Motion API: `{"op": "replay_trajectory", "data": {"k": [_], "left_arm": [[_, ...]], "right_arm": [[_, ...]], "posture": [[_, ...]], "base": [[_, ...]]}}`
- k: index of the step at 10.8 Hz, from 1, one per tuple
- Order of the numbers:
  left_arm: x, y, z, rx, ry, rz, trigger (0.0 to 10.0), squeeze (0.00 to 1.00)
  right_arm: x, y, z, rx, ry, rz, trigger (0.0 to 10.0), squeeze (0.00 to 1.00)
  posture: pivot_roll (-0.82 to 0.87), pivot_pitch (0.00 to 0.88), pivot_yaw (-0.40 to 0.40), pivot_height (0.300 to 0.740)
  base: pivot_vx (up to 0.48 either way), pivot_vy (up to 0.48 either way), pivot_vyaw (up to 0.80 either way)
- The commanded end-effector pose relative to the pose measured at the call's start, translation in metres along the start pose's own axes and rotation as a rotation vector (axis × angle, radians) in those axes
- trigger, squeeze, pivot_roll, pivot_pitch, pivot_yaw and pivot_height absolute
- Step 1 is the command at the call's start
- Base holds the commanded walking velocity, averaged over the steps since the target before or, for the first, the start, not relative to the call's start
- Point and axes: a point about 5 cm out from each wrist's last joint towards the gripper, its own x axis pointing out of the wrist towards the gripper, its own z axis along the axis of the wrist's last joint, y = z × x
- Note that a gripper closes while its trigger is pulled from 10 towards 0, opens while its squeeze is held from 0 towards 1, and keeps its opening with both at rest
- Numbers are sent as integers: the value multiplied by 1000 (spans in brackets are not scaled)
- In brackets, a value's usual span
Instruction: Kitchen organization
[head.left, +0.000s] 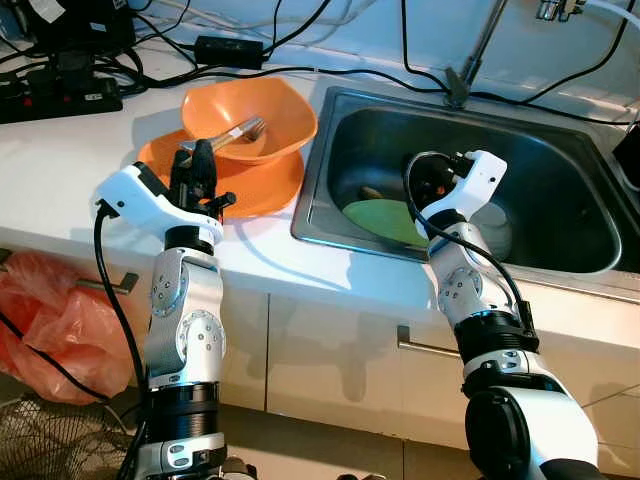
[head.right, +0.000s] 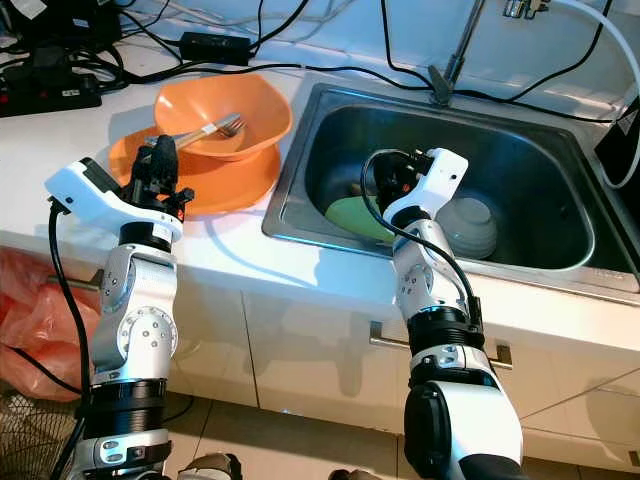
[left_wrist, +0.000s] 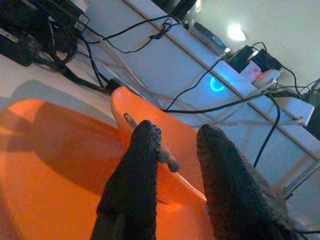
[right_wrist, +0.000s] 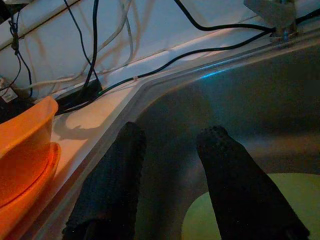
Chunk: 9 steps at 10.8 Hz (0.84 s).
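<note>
left gripper (left_wrist: 172, 150) fingers apart over the orange plate (head.left: 262, 186), fork (head.left: 232, 133) handle just ahead in the orange bowl (head.left: 275, 112): centre on handle before closing; right gripper (right_wrist: 170, 165) parted above green plate (head.left: 378, 218) in sink (head.left: 560, 250)

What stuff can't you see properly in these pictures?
- The green plate in the sink: the right gripper and its arm cover part of it in the eye views.
- The fork in the orange bowl: its handle end sits behind the left gripper.
- The tap: cut off by the top edge.
- The small brownish thing in the sink: too small to name.
</note>
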Motion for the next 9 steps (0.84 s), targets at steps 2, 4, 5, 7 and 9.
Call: {"op": "replay_trajectory", "data": {"k": [2, 4, 5, 7, 9], "left_arm": [[2, -7, -4, -2, 11, -15, 0, 0], [2, -8, -4, -4, 11, -17, 0, 0], [3, -9, -4, -5, 10, -18, 0, 0], [3, -10, -3, -7, 6, -20, 0, 0], [5, -13, 2, -13, -15, -32, 0, 0]], "right_arm": [[-2, -7, 5, -5, -19, -17, 10000, 0], [-2, -6, 4, -3, -17, -15, 10000, 0], [-1, -6, 4, -2, -15, -14, 10000, 0], [0, -4, 4, -2, -13, -9, 10000, 0], [0, -4, 4, -2, -11, -8, 10000, 0]], "posture": [[133, 83, -96, 740], [136, 80, -97, 740], [138, 76, -97, 740], [140, 73, -99, 740], [142, 73, -102, 740]], "base": [[0, 0, 0], [0, 0, 0], [0, 0, 0], [0, 0, 0], [0, 0, 0]]}}
